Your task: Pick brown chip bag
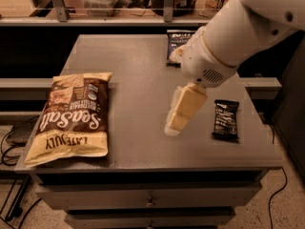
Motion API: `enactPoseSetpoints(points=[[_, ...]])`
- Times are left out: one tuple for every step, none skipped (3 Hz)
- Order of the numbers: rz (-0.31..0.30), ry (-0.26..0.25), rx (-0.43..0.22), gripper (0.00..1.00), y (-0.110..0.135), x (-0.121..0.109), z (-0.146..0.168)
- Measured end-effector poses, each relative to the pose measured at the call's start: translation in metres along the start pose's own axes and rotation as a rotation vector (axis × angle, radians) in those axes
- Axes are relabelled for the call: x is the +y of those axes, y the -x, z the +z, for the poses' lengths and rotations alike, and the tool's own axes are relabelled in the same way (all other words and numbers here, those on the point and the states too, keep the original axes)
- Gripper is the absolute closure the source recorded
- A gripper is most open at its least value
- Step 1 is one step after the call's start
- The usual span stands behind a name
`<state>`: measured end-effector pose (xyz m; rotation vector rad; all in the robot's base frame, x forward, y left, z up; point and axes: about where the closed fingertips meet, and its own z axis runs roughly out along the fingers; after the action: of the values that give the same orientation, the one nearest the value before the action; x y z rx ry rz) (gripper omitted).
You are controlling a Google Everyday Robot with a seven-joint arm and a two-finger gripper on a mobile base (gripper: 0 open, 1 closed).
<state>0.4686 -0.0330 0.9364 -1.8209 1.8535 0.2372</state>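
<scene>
We see the gripper [175, 123] hanging over the middle of the grey table [138, 66], pointing down and slightly left, its pale cream tip well above the tabletop. It is wide open, and nothing is visibly held in it. The white arm [228, 37] comes in from the upper right and crosses the far right part of the table. Just to the gripper's right lies the small black snack bar [225, 119], flat, near the right edge and apart from the gripper. Behind the arm, at the far edge, we note the dark blue chip bag [176, 38], partly hidden by the arm's wrist. The brown chip bag [71, 118] lies flat on the table's left front corner, well apart from the gripper, its white "Sea Salt" script running across the bag's width and its pale tan end toward the front edge. Under the tabletop there is a drawer front with a small knob [150, 203]; dark cables [9, 151] trail on the floor to the left.
</scene>
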Motion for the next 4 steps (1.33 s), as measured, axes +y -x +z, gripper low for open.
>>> enactPoseSetpoints(points=[[-0.005, 0.014, -0.022, 0.00, 0.028, 0.007, 0.035], [-0.002, 0.026, -0.050, 0.00, 0.055, 0.012, 0.063], [0.010, 0.047, -0.077, 0.00, 0.076, 0.018, 0.088], [0.015, 0.100, -0.086, 0.00, 0.102, 0.031, 0.114]])
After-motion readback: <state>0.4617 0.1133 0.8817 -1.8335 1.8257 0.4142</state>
